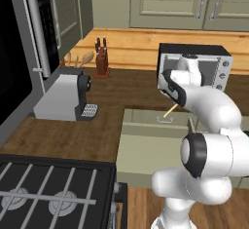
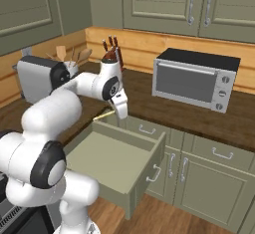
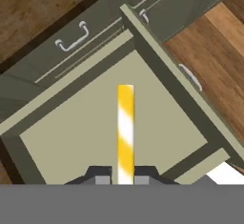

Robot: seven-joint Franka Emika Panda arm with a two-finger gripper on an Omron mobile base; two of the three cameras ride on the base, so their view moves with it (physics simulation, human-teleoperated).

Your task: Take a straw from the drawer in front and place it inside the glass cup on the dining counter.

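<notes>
straw (image 3: 126, 132) between gripper (image 3: 126, 180) fingertips (image 3: 102, 180)

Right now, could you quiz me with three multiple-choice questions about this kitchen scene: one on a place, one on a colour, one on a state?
1. Where is the straw?
A. flat on the drawer floor
B. between the fingers, above the drawer
C. on the microwave

2. What colours is the straw?
A. yellow and white stripes
B. plain red
C. black

3. The drawer is:
A. shut
B. pulled out
C. removed

Answers: 1 B, the hand view shows it clamped above the floor; 2 A, stripes show there; 3 B, the right base view shows it pulled out.
</notes>
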